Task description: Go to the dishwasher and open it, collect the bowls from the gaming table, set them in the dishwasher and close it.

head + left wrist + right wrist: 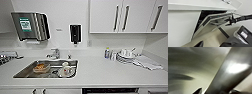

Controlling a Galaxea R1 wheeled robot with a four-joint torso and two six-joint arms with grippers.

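The dishwasher sits under the white counter, its steel door tilted partly open over a dark inside. In the head view its dark top strip shows below the counter edge. My right gripper reaches in on its dark arm and is shut on the door's bar handle. In the right wrist view the handle runs close between the fingertips. My left gripper hangs open, low in front of the door, holding nothing. The bowls and the gaming table are out of view.
The white counter holds a steel sink with a cup and dishes in it, a tap, stacked white plates and a cloth. White wall cupboards, a towel dispenser and a soap dispenser hang above.
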